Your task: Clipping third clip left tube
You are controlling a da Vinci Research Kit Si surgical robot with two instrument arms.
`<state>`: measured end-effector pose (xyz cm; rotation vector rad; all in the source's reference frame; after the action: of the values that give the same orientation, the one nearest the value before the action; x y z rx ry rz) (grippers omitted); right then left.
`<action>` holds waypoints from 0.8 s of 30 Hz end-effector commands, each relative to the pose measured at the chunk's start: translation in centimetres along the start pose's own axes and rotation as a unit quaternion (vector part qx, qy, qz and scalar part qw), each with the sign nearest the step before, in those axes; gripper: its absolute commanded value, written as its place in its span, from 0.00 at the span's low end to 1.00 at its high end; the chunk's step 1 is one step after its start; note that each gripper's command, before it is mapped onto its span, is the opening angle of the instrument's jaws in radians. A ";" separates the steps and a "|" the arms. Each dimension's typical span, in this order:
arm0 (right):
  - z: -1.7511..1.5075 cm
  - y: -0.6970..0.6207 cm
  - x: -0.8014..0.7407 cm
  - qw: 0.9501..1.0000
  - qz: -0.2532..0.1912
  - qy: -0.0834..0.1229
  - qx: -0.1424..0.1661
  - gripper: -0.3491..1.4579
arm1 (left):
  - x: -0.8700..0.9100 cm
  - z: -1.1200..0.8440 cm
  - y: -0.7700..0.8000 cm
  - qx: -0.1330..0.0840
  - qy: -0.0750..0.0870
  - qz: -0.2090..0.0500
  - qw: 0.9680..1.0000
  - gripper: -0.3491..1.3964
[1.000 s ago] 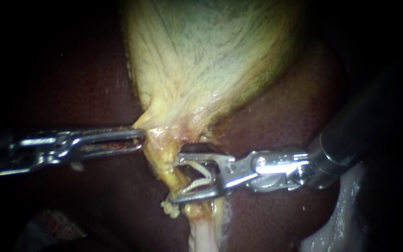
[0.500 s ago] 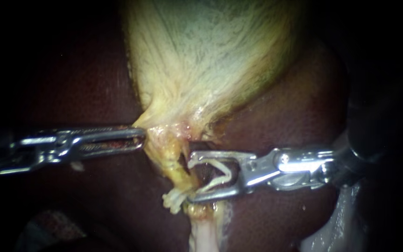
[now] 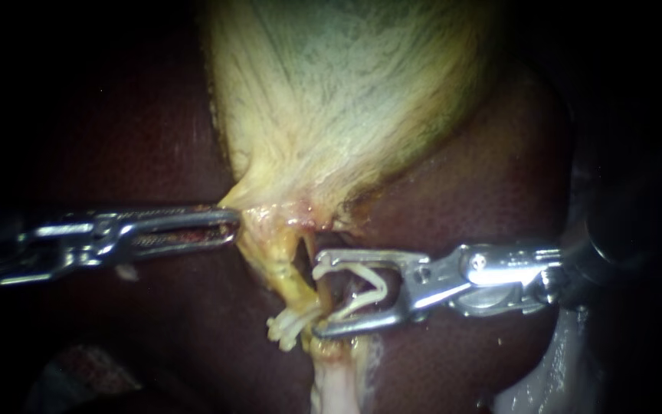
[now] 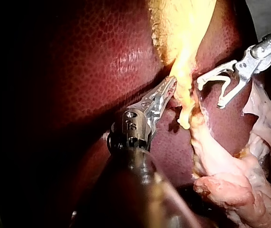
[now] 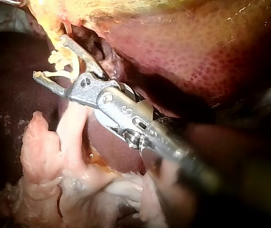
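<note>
My left instrument (image 3: 227,227) comes in from the left, its jaws shut on the yellowish tissue at the gallbladder (image 3: 339,100) neck; the left wrist view shows the same grip (image 4: 169,89). A thin yellow tube (image 3: 286,277) runs down from there, with white clips (image 3: 286,328) on its lower part. My right instrument (image 3: 317,300) lies just right of the tube, jaws spread wide and holding an open white clip (image 3: 358,291) between them. The tube is outside those jaws. That loaded clip (image 5: 68,64) also shows in the right wrist view.
Dark red liver (image 3: 461,192) surrounds the gallbladder on both sides. A pale strand of tissue (image 3: 332,383) hangs below the clips. Loose pinkish-white tissue (image 5: 45,161) lies under my right instrument's shaft.
My right instrument has drawn back to the right, off the tube, with the open clip still in its jaws. The white clips on the tube now show fully. The left instrument has held still.
</note>
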<state>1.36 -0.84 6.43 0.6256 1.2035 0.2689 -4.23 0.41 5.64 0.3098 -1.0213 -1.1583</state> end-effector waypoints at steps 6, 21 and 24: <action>0.10 0.05 -0.05 1.000 -0.001 -0.001 0.002 0.52 | 0.00 0.00 0.00 0.000 0.000 0.000 1.000 0.00; 0.24 0.32 -0.40 1.000 -0.002 -0.006 -0.005 0.52 | 0.00 -0.02 -0.04 -0.001 0.000 0.000 1.000 0.00; 0.27 0.34 -0.43 1.000 -0.003 -0.009 -0.006 0.52 | -0.01 -0.02 -0.06 -0.002 -0.001 0.002 1.000 0.00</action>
<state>1.50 -0.87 7.04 0.6123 1.1861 0.2662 -4.25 0.39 5.59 0.3039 -1.0202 -1.1583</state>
